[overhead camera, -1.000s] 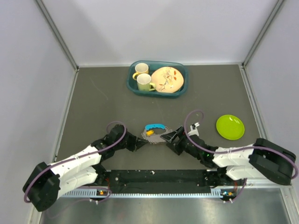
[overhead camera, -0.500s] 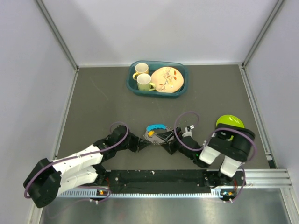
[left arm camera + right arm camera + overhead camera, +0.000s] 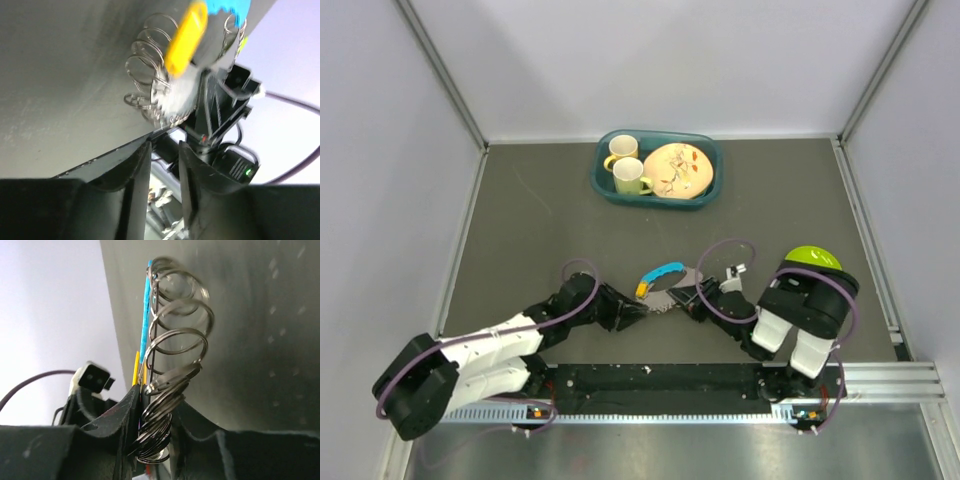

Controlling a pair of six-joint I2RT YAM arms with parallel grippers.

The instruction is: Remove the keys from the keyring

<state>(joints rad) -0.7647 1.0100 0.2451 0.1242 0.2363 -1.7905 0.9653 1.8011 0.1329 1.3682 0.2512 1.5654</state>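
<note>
The keys [image 3: 660,281] are a small bunch with a teal head [image 3: 666,269] and a yellow head [image 3: 642,290], at the table's near middle. My right gripper [image 3: 688,297] is shut on the bunch from the right. In the right wrist view its fingers [image 3: 131,405] pinch a stack of silvery keyring loops [image 3: 167,412], and more loops [image 3: 177,345] stick out above them. My left gripper [image 3: 638,312] sits just left of the bunch. In the left wrist view it [image 3: 165,147] is open with nothing between the fingers, and the yellow head [image 3: 186,37] and wire loops [image 3: 147,75] hang ahead.
A teal basin [image 3: 603,182] at the back holds two mugs [image 3: 628,175] and a patterned plate [image 3: 676,170]. A green dish [image 3: 812,257] sits at the right, partly behind my right arm's raised elbow [image 3: 810,300]. A black rail [image 3: 660,383] runs along the near edge.
My left gripper has let go of the bunch and opened. My right gripper has closed on the ring loops. The bunch has shifted slightly right, and the right elbow has risen.
</note>
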